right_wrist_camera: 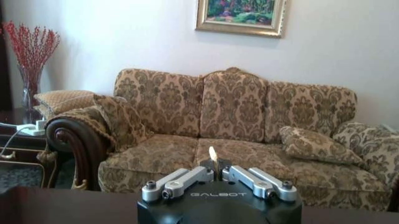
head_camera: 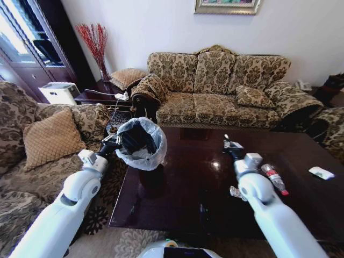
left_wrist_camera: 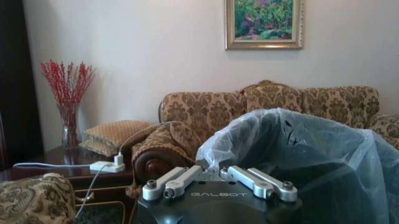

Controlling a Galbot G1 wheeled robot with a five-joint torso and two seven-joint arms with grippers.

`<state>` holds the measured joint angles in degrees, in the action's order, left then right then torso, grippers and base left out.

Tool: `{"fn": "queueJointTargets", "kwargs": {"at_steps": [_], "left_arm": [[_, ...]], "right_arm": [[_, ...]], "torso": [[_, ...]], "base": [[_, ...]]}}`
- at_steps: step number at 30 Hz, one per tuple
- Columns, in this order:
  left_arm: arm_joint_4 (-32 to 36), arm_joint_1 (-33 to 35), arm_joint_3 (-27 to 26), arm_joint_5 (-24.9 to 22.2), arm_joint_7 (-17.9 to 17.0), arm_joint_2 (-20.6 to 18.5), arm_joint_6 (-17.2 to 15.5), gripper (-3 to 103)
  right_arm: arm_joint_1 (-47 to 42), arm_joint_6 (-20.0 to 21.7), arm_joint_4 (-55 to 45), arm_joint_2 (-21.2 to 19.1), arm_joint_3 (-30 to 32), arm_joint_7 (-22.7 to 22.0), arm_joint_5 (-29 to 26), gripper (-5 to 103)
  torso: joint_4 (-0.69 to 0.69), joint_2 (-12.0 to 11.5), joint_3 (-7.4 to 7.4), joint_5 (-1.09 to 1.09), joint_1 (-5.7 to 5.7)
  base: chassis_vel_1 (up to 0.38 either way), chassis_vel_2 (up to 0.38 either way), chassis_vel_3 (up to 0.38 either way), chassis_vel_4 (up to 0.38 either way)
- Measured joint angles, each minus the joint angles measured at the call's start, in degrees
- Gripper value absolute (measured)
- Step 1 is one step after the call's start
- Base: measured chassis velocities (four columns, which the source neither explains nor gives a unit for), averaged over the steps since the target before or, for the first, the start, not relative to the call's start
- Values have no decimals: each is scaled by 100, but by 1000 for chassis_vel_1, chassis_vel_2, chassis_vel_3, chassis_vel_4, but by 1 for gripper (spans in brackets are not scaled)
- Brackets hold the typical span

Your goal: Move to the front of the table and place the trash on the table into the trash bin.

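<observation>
The left gripper (head_camera: 111,144) is closed on the left rim of the trash bin (head_camera: 141,142), holding the bag-lined bin tilted above the table's left edge (its black inside faces the robot). The right gripper (head_camera: 228,144) hovers over the middle of the table (head_camera: 183,199); its fingers appear pinched on a small pale scrap (right_wrist_camera: 212,153). On the dark top to the right lie a red-labelled bottle (head_camera: 274,178), a shiny wrapper (head_camera: 234,192) and white crumpled paper (head_camera: 321,172).
</observation>
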<state>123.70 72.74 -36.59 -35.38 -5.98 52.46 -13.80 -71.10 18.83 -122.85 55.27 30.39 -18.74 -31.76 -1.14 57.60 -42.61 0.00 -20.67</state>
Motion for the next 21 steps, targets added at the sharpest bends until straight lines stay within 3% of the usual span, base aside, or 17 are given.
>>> {"fn": "queueJointTargets", "kwargs": {"at_steps": [5,8,10,16,20,21], "left_arm": [[-6,0,29,13,42,33,0,3],[-5,8,31,25,69,52,0,3],[0,9,35,30,95,62,12,3],[0,-27,114,32,104,55,6,3],[-6,-57,200,44,107,56,-61,3],[-6,-57,200,44,107,56,-61,3]], "right_arm": [[-11,12,-45,-23,14,0,-9,0],[290,52,-285,-212,-115,32,-356,0],[1082,89,-704,-631,-507,204,-1153,0],[1922,35,-351,-833,-1236,327,-1663,0],[3378,71,-89,-758,-2496,124,-2145,0],[3378,71,-89,-758,-2496,124,-2145,0]], "torso": [[-2,0,-1,2,0],[0,0,-1,3,-1],[-2,0,-1,0,0],[0,0,-1,1,-1],[-2,0,-1,-2,-2],[-2,0,-1,-2,-2]], "base": [[0,0,0,0],[0,0,0,0],[0,0,0,0],[0,0,0,0],[0,0,0,0],[0,0,0,0]]}}
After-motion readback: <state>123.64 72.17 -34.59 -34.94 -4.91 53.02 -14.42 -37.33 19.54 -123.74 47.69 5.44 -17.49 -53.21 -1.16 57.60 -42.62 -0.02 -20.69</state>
